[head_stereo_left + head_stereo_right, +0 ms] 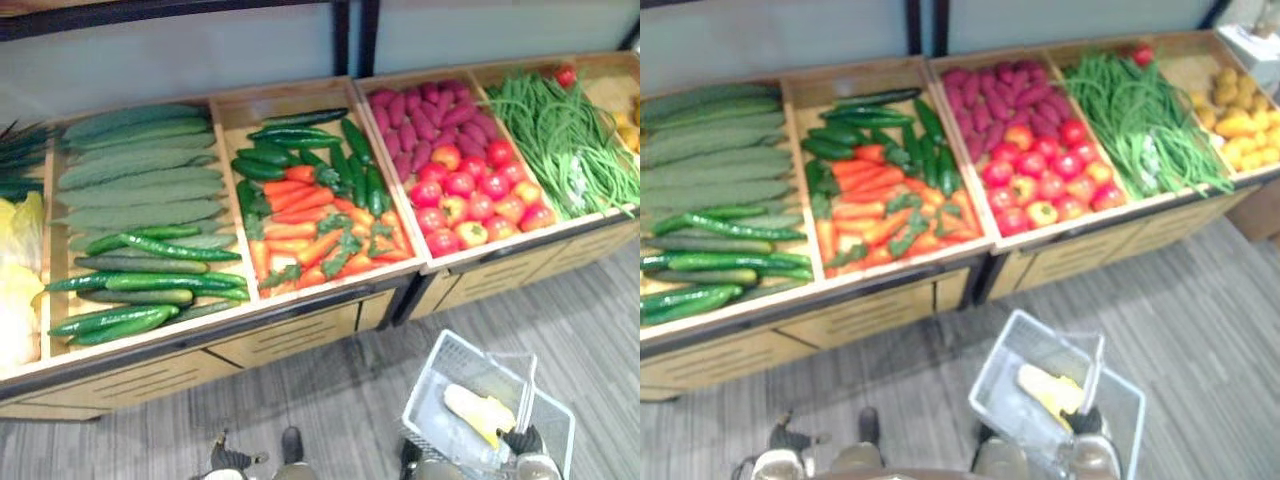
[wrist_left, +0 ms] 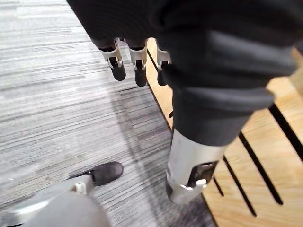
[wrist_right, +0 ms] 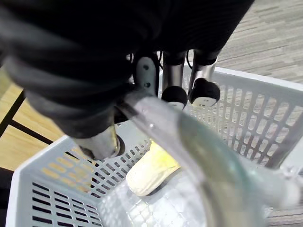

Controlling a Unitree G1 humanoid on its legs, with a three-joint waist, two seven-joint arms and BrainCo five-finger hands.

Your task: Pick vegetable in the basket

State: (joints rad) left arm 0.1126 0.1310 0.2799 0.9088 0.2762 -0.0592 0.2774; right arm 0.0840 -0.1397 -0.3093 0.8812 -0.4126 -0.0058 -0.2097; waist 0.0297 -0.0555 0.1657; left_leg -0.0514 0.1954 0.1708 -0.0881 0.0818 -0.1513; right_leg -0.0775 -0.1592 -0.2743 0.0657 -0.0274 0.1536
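The right hand's (image 3: 203, 90) fingers (image 3: 174, 92) are curled round the clear handle (image 3: 189, 142) of the basket (image 3: 255, 118), which is held before the stand (image 1: 290, 335) with one pale yellow vegetable (image 3: 149, 172) lying in its bottom. The left hand (image 2: 139, 66) is hung by the stand's front panel, fingers loosely straight, nothing held. The step is judged to fall between picks: a further vegetable, perhaps a carrot (image 1: 310, 225) from the second crate, would have to be reached by the free left hand and brought over the basket's rim; no readable writing is seen.
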